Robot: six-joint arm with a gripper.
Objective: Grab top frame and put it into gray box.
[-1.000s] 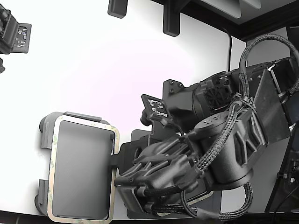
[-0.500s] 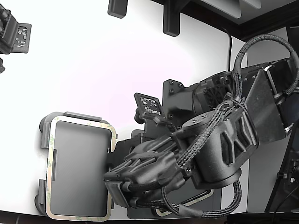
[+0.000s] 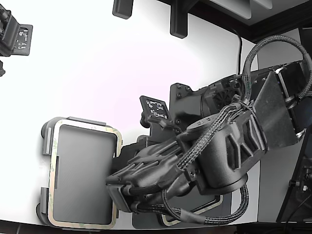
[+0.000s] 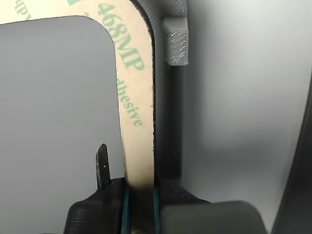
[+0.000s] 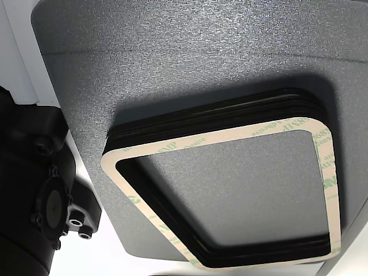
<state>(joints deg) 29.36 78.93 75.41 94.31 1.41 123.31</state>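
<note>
My claw is clenched on one long side of the thin cream-beige rounded-rectangle frame, its paper-like face printed with faint green lettering and edged in black, which lies over the light gray matte plastic tray with raised tabs at the exterior view's left. I judge the risk to be a corner riding up on a ribbed tab, leaving this flimsy, probably adhesive-backed frame bowed or stuck askew when I let go.
</note>
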